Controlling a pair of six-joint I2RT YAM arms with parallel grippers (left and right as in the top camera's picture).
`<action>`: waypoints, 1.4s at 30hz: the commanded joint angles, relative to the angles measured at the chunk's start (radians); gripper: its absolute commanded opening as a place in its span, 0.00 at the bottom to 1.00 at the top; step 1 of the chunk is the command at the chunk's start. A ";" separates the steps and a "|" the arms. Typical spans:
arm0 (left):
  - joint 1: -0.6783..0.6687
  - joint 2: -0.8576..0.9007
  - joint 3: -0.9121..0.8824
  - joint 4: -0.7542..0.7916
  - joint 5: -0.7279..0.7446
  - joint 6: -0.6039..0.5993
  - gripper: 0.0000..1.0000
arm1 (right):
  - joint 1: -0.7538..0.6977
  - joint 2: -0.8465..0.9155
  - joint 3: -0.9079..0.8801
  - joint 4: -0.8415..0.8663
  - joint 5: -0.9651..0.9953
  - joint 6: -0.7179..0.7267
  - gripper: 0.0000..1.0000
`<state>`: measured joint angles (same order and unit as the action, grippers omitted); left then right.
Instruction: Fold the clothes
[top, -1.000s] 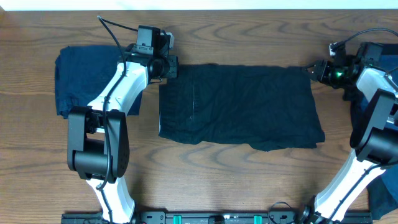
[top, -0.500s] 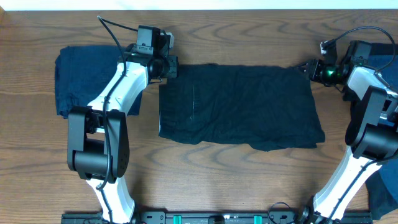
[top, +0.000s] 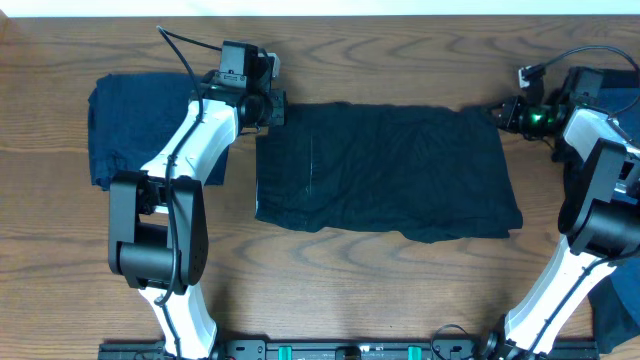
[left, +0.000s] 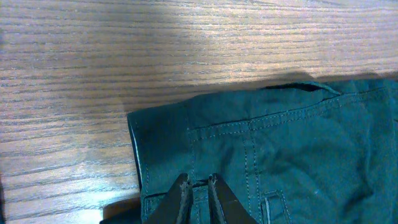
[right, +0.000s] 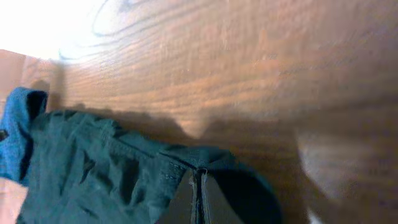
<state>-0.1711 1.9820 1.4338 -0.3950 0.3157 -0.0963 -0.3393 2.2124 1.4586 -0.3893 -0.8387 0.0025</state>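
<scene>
Open desk (top: 380, 55) is seen beyond the left end effector (top: 272, 108) and right end effector (top: 497, 113); passage between them is covered by the spread garment (top: 385, 170)

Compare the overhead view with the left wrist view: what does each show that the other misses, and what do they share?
Only the overhead view shows the spread dark garment whole, the folded navy garment to its left, and the right hand at its far right corner. Only the left wrist view shows the stitched seams and the fingertips nearly closed above the cloth. Both show the left hand at the garment's far left corner on the wooden table.
</scene>
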 joint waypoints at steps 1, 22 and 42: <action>0.004 -0.006 -0.009 -0.008 0.005 0.007 0.13 | -0.003 0.006 -0.002 -0.053 -0.052 -0.075 0.01; 0.005 0.044 -0.009 -0.004 0.005 0.006 0.59 | -0.003 0.006 -0.002 -0.206 0.087 -0.146 0.01; 0.069 0.117 -0.012 0.060 0.017 -0.048 0.59 | -0.003 0.006 -0.002 -0.209 0.179 -0.146 0.01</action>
<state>-0.0933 2.0880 1.4334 -0.3328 0.3157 -0.1345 -0.3431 2.2124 1.4586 -0.5892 -0.7166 -0.1219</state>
